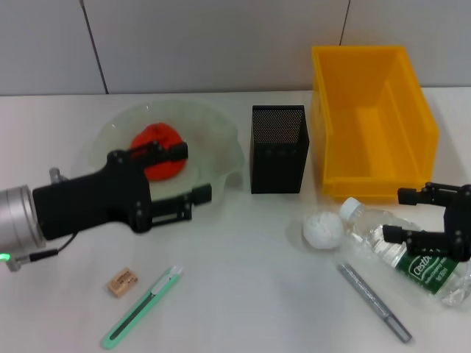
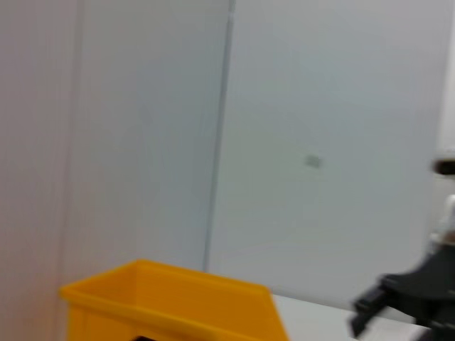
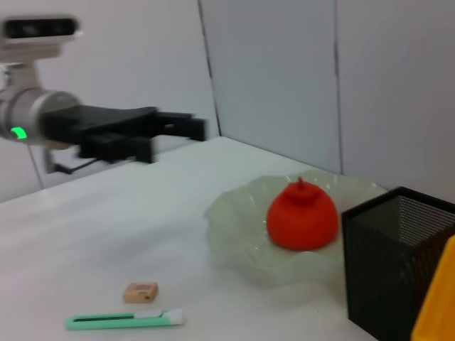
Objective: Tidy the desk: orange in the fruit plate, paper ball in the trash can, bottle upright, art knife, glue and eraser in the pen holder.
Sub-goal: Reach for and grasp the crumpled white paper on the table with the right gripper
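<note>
Orange [image 1: 160, 157] is shown resting in the fruit plate [image 1: 213, 136], so that step is judged done. The left pincer [image 1: 193, 172] is held released above the plate's near rim, grasping nothing. The right pincer [image 1: 403, 215] is seen spread apart well above the lying bottle [image 1: 401, 246], not yet clenched; righting it is judged next, calling for closure on the body. Paper ball [image 1: 323, 229], eraser [image 1: 122, 282] and art knife [image 1: 142, 307] lie on the bench [image 1: 243, 287]. No glue is identifiable; a grey pen-like item [image 1: 374, 301] lies beside the bottle.
</note>
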